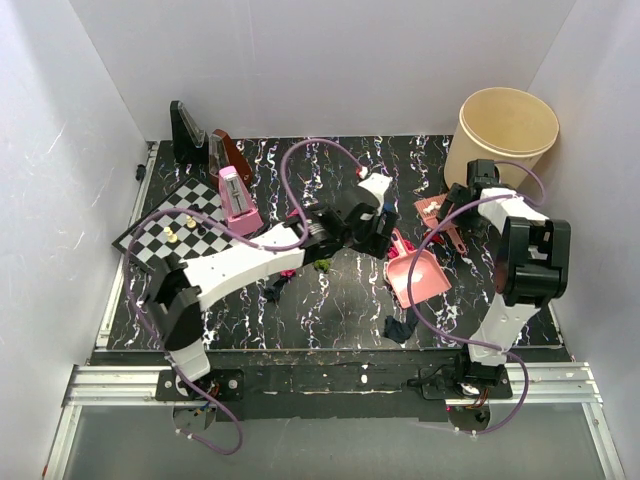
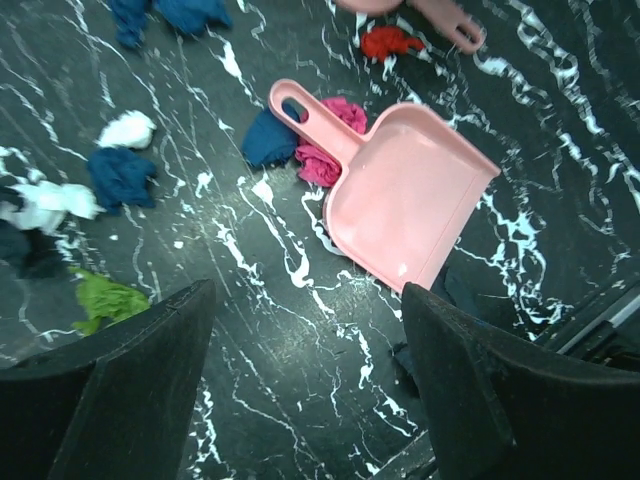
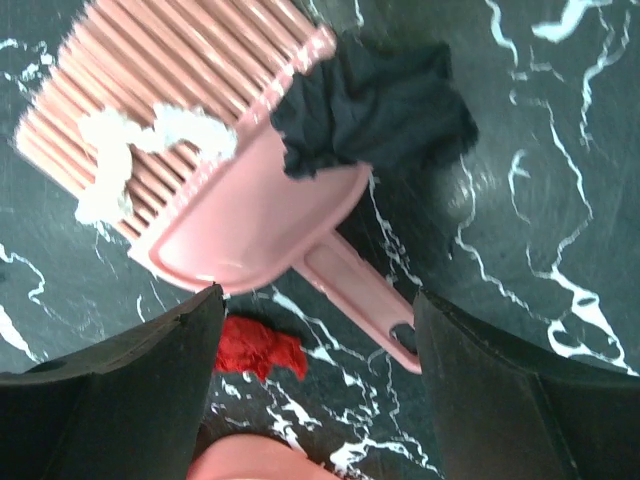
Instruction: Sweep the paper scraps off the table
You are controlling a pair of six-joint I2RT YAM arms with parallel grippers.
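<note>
The pink dustpan (image 1: 420,275) lies on the black marbled table (image 1: 340,305), right of centre, and shows in the left wrist view (image 2: 400,200). Paper scraps lie scattered: green (image 1: 323,265), dark blue (image 1: 400,328), and in the left wrist view blue (image 2: 268,140), magenta (image 2: 325,160), red (image 2: 385,42) and green (image 2: 105,298). My left gripper (image 2: 305,390) is open and empty above bare table near the dustpan's handle (image 1: 385,235). My right gripper (image 3: 315,390) is open and empty over a pink brush's handle (image 3: 360,290), with a red scrap (image 3: 255,350) and a dark scrap (image 3: 380,105) close by.
A tan bucket (image 1: 505,135) stands at the back right. A chessboard (image 1: 175,235) with small pieces, a pink metronome (image 1: 238,200) and dark upright objects (image 1: 185,130) sit at the back left. White walls close in the table. A white wad (image 3: 150,145) rests on the brush bristles.
</note>
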